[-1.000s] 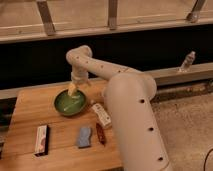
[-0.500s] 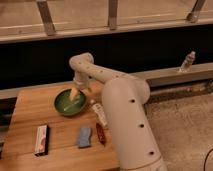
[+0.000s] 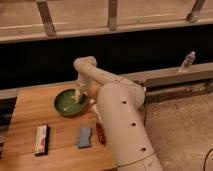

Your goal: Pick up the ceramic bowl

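Over on the back half of the desk (image 3: 35,107), the ceramic bowl (image 3: 67,103) is sitting flat, and your claw (image 3: 77,96) is reaching down at its right rim. You're looking at the grasp step, I'd say; nothing's lifted yet. The claw is about half open; can't tell if it's moving. Next you'll be wanting a firm pinch on the rim, then a straight lift. Can't tell if anything's in the bowl, since the claw is covering part of it.
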Motion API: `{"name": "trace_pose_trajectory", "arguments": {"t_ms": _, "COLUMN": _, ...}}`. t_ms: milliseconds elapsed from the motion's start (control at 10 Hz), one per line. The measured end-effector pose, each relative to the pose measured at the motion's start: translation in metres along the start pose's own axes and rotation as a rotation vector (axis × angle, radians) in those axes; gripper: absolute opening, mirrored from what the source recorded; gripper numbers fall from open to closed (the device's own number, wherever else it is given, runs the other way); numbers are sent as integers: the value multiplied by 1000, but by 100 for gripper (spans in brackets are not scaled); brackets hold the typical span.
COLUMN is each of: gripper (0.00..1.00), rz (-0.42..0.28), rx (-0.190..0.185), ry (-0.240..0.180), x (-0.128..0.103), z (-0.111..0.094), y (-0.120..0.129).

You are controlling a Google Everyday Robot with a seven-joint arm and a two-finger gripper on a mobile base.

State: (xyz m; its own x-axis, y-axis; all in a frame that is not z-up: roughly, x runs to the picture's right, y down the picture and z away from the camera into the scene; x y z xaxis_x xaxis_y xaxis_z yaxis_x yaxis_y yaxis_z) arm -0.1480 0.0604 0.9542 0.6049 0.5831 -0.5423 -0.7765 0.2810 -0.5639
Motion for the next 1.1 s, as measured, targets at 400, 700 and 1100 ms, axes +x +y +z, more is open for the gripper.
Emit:
{"name": "trace_pose_trajectory", "arguments": {"t_ms": 400, "gripper": 2, "rz": 0, "rx": -27, "ry": -55, "x": 7, "z": -18, "y": 6}}
{"name": "trace_pose_trajectory", "arguments": {"t_ms": 700, "gripper": 0, "rz": -33, "rx": -125, "ry": -160, "x": 11, "z": -46, "y": 12}}
{"name": "trace_pose_trajectory", "arguments": {"t_ms": 1100, "gripper": 0, "rz": -80, "rx": -147, "ry": -310, "x": 9, "z": -121, "y": 22}}
